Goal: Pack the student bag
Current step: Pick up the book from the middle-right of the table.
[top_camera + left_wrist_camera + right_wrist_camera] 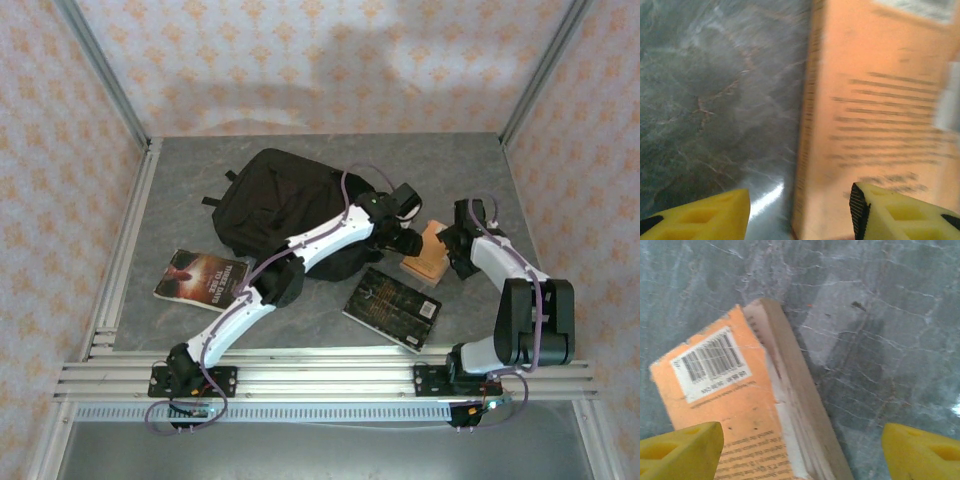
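Though near student bag (268, 203), orange book (427, 258); black book (392, 308)

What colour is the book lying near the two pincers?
The book is orange, with a white barcode label on its cover; the right wrist view shows it best.

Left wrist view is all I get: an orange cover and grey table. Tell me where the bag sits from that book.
Observer: The student bag lies on the table to the left of the orange book.
Operator: Report the other arm.
Observer: The right gripper hangs open over that book, near its barcode label.
Operator: List what else lies loose.
Observer: A red-covered book lies left of the left arm, and a dark book lies on the near side of the bag, between the two arms.
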Robot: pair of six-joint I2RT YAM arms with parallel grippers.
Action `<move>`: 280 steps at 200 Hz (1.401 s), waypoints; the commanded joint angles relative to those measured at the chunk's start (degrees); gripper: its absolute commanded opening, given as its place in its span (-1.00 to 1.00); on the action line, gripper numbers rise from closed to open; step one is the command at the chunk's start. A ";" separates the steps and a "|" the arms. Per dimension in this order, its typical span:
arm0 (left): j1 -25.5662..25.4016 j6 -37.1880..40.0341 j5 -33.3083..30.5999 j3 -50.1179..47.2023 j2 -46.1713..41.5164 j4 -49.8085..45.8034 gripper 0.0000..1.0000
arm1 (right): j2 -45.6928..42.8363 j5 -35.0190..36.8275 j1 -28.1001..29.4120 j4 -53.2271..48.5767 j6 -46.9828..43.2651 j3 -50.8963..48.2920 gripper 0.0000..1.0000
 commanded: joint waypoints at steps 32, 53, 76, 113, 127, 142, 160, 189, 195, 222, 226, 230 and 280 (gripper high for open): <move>0.26 -3.91 0.24 1.62 2.39 5.04 0.08 | 4.51 -8.51 -3.51 9.63 0.50 -3.82 0.61; 0.20 -4.41 3.50 2.72 4.16 5.96 0.04 | 7.98 -14.03 -3.61 13.13 -0.36 -3.53 0.53; -0.16 -4.43 6.72 2.77 4.67 6.93 -0.04 | 10.59 -20.33 -3.68 17.98 -0.86 -3.83 0.38; -0.61 -6.07 11.08 2.79 4.94 7.54 -0.25 | 7.21 -24.58 -3.63 21.53 -1.08 -5.17 0.22; -0.71 -6.33 12.30 2.82 5.02 7.81 -0.30 | 6.55 -26.06 -3.68 20.51 -1.47 -4.50 0.22; -0.79 -6.49 13.44 2.77 4.98 8.00 -0.36 | 5.89 -27.01 -3.64 19.28 -1.39 -4.23 0.22; -0.73 -6.36 14.35 2.78 4.85 7.83 -0.39 | 4.64 -28.10 -3.68 18.62 -1.52 -4.14 0.22; -0.78 -5.86 14.86 2.77 4.50 6.91 -0.41 | 1.50 -28.62 -3.67 16.34 -1.74 -3.88 0.22; -0.75 -5.77 14.91 2.70 4.42 6.78 -0.40 | 0.47 -28.61 -3.67 16.18 -1.61 -4.17 0.21; -0.78 -5.86 14.86 2.76 4.41 6.77 -0.41 | -3.06 -28.85 -3.43 14.59 -1.71 -4.64 0.15; -0.71 -5.90 14.82 2.70 4.41 6.77 -0.41 | -3.29 -29.00 -3.43 14.17 -1.89 -4.66 0.15; -0.65 -5.90 14.86 2.79 4.41 6.73 -0.41 | -3.34 -29.19 -3.43 13.71 -2.03 -4.52 0.14; -0.56 -5.55 14.86 2.74 4.08 6.16 -0.44 | -3.35 -29.75 -3.34 12.06 -4.47 -5.64 0.03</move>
